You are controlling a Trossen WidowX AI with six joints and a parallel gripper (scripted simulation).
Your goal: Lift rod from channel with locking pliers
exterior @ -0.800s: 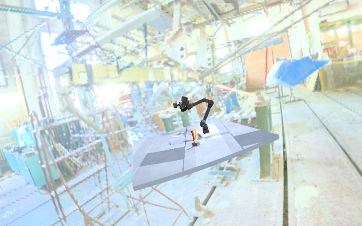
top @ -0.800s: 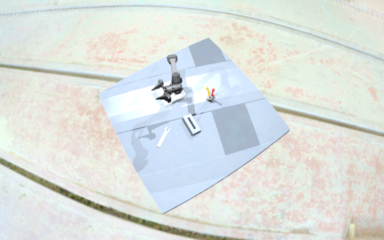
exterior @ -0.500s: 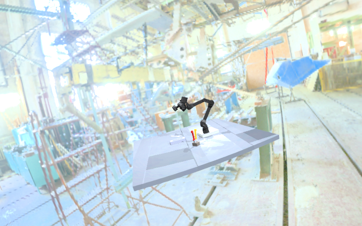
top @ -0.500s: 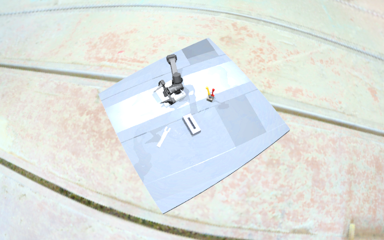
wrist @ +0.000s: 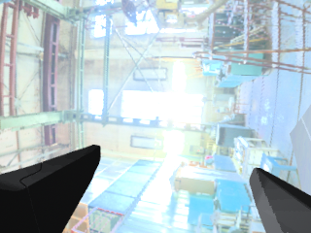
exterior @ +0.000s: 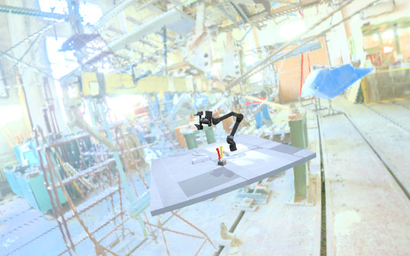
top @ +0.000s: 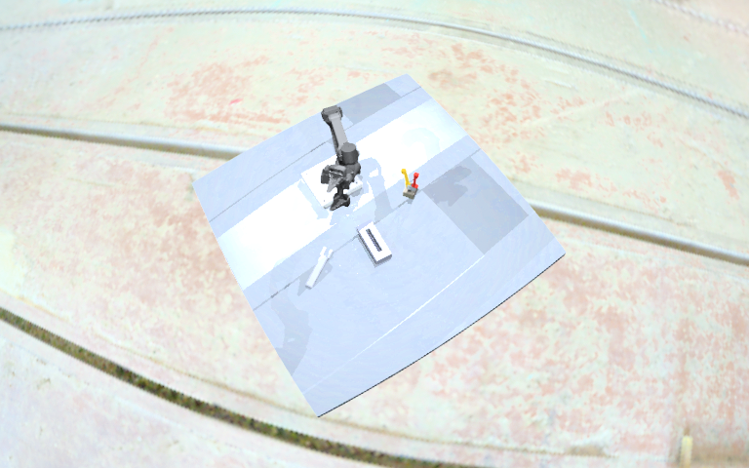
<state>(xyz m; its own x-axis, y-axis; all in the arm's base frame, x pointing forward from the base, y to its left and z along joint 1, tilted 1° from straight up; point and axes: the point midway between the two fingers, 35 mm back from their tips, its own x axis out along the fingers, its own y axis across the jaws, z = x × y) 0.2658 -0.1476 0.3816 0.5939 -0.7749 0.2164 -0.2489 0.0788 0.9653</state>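
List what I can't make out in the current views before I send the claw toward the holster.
- Rod in the channel block: top view, the slot is too dark and small to tell; exterior view, too small and low an angle.
- Jaws of the tool with red and yellow handles: top and exterior views, too small to make out.
- Holster, channel block and tool: wrist view, all out of frame.
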